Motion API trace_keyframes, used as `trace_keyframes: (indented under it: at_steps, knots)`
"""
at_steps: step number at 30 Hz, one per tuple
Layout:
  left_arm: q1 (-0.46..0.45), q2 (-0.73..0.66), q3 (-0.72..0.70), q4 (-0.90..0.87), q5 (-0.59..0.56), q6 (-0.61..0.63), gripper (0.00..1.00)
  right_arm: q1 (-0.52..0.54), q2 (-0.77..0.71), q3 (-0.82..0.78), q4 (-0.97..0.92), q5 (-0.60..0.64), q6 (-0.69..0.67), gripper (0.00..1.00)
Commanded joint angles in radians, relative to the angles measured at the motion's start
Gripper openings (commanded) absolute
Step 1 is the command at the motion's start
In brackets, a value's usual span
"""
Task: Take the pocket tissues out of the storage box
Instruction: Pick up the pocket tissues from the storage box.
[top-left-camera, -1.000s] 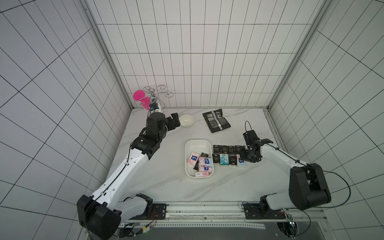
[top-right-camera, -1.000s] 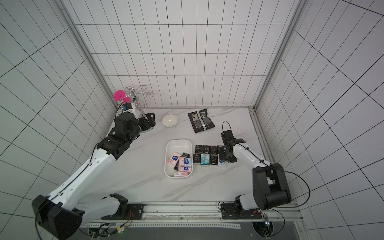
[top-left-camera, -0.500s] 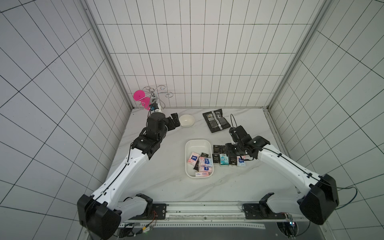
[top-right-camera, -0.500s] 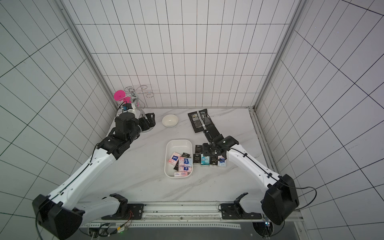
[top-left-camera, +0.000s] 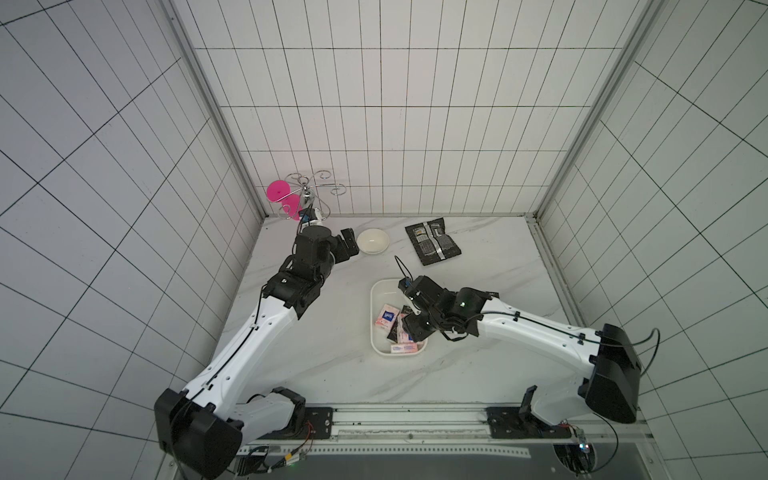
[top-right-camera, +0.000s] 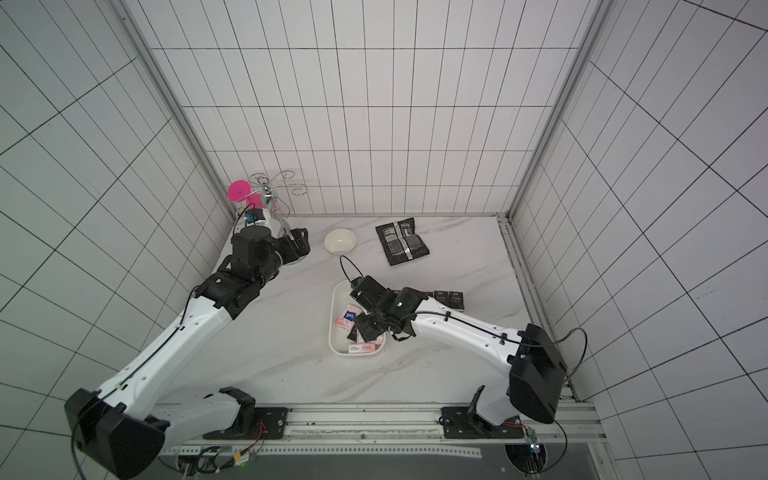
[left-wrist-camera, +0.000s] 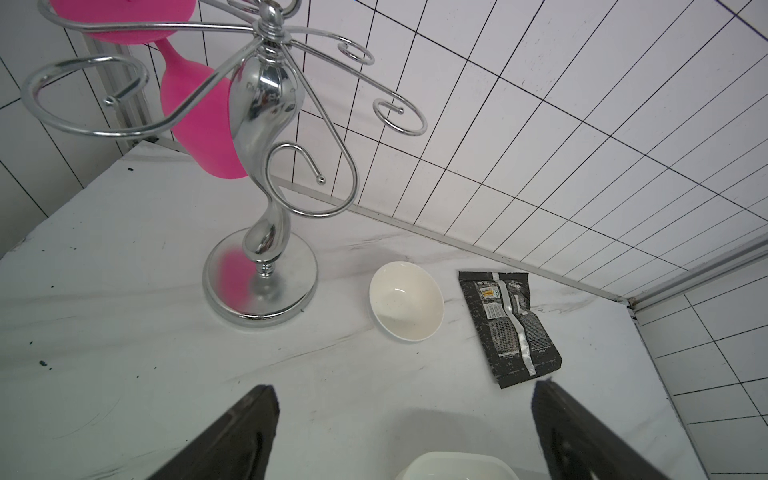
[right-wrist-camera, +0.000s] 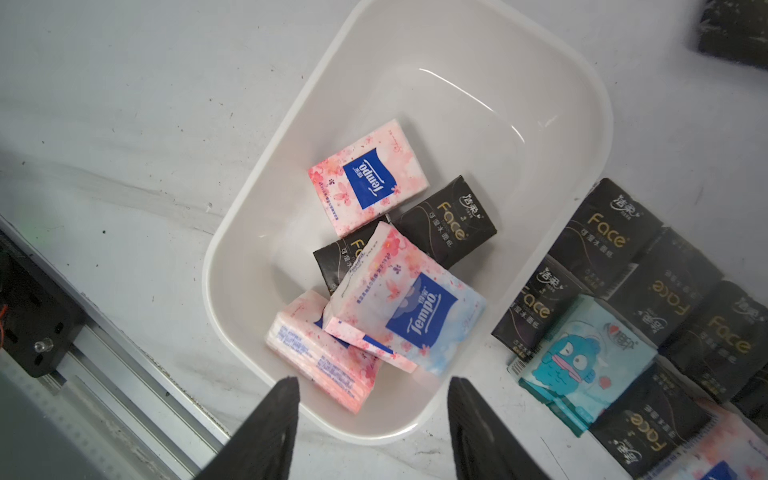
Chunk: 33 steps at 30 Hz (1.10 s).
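Note:
The storage box (top-left-camera: 386, 291) is a shallow white tray at mid-table, seen in both top views (top-right-camera: 343, 295). In the right wrist view its bare floor (right-wrist-camera: 478, 124) shows beside several pocket tissues: a pink-white packet (right-wrist-camera: 368, 183), a black "Face" packet (right-wrist-camera: 446, 220) and another pink-white one (right-wrist-camera: 405, 303) lying on top of others. More black packets (right-wrist-camera: 594, 241) and a teal one (right-wrist-camera: 582, 357) lie in rows on the table just outside the box. My right gripper (right-wrist-camera: 372, 384) hovers open and empty over the box's near end (top-left-camera: 409, 328). My left gripper (left-wrist-camera: 403, 399) is open and empty at the back left (top-left-camera: 347, 245).
A small round white bowl (top-left-camera: 372, 241) sits next to the left gripper. A flat black foil pouch (top-left-camera: 433, 241) lies at the back. A chrome rack (left-wrist-camera: 257, 166) holding a pink glass (top-left-camera: 278, 192) stands in the back left corner. A metal rail (top-left-camera: 407, 419) runs along the front edge.
My right arm has swung left from the row of packets on the table to above the box, and its jaws have widened. The left arm has not moved.

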<state>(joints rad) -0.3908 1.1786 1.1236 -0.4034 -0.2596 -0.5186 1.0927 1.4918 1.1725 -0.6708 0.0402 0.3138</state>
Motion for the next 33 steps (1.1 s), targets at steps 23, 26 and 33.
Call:
trace_keyframes:
  at_steps: [23,26,33]
  knots:
    - [0.017,-0.013,0.041,-0.034,-0.023,0.021,0.98,0.047,0.19,0.154,-0.081,0.073,-0.03,0.53]
    - [0.017,-0.013,0.039,-0.035,-0.027,0.026,0.99,0.05,0.224,0.159,-0.076,0.077,-0.002,0.49]
    - [0.017,-0.017,0.031,-0.033,-0.029,0.026,0.98,0.05,0.237,0.143,-0.069,0.088,0.026,0.38]
